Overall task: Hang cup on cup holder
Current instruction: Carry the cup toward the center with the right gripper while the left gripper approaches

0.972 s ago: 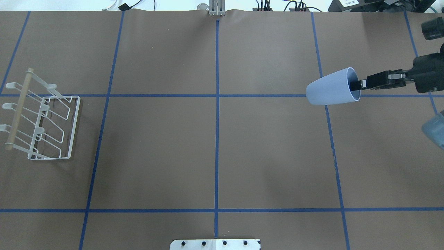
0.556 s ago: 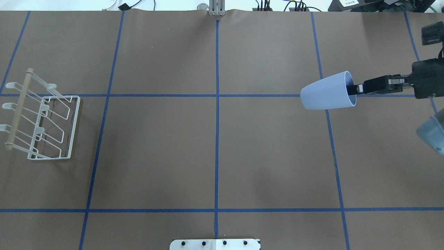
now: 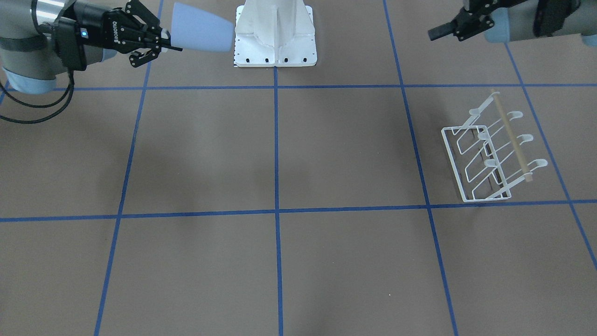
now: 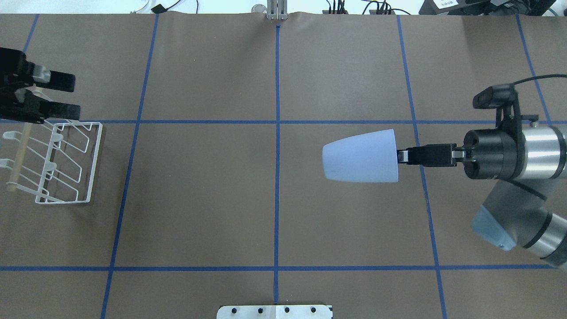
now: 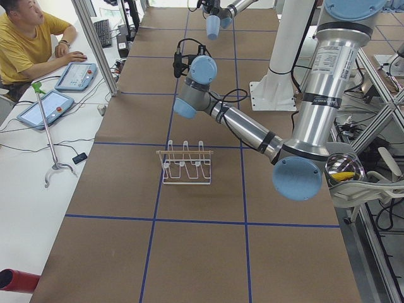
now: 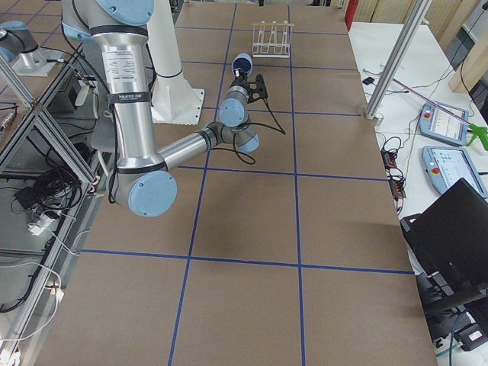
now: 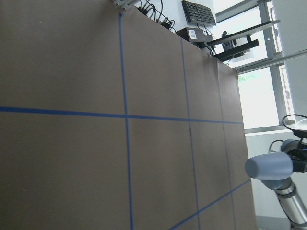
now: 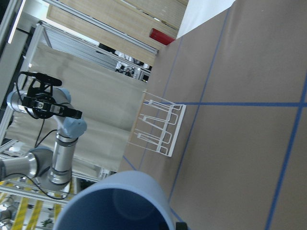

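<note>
The light blue cup (image 4: 361, 156) is held sideways in the air over the table's right middle, its closed end pointing left toward the rack. My right gripper (image 4: 401, 156) is shut on its rim. The cup also shows in the front view (image 3: 203, 33) and, mouth-on, in the right wrist view (image 8: 115, 201). The white wire cup holder (image 4: 71, 164) with a tan wooden rod (image 4: 17, 155) stands at the table's far left, empty. It also shows in the front view (image 3: 485, 158). My left gripper (image 4: 75, 96) is open and empty above the holder's far end.
The robot's white base plate (image 3: 275, 51) sits at the table's near middle edge. Blue tape lines cross the brown table cover (image 4: 199, 199). An operator (image 5: 31, 38) sits with tablets beside the table's far side.
My right gripper has carried the cup left and nearer to the robot, turning it level. My left gripper has come into view over the holder's far end.
</note>
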Tool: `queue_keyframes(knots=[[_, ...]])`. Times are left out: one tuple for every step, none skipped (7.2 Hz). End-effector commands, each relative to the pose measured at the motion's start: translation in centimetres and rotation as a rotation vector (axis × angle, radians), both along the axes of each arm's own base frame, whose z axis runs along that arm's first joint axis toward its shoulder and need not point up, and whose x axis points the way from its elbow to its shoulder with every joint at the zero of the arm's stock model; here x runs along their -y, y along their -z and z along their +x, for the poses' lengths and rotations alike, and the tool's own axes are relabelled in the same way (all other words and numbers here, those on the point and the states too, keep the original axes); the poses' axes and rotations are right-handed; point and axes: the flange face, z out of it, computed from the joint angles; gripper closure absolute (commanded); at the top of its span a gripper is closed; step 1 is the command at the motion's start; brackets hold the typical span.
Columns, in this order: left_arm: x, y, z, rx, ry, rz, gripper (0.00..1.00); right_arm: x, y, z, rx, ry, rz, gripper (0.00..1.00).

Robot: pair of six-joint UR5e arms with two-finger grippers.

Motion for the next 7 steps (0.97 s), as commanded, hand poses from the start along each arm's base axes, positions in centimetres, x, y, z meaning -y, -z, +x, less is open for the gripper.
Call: queue_keyframes(knots=[[-2.7,3.2,5.8,-0.196,-0.065,-0.079,0.01,-4.0,4.8,-6.4,0.195,0.03,-0.053,1.0],[-3.4,3.5,7.2,-0.202,-0.115,-0.111,0.01,-5.5,6.9,-8.5,0.255,0.038,-0.079,1.0],[-4.5,3.8,8.5,-0.206,-0.156,-0.111,0.01,-5.5,8.5,-9.3,0.291,0.029,-0.082,1.0],[-5.2,4.1,9.5,-0.208,-0.182,-0.11,0.01,-5.0,9.6,-10.1,0.312,0.017,-0.085,1.0],[-5.5,4.2,9.9,-0.21,-0.195,-0.109,0.01,-4.6,10.5,-10.4,0.323,-0.023,-0.086,1.0],[-5.7,4.8,10.1,-0.219,-0.204,-0.099,0.01,-4.0,11.3,-11.7,0.33,-0.036,-0.088,1.0],[-5.8,5.1,10.3,-0.223,-0.21,-0.097,0.01,-3.7,11.7,-12.4,0.329,-0.038,-0.088,1.0]])
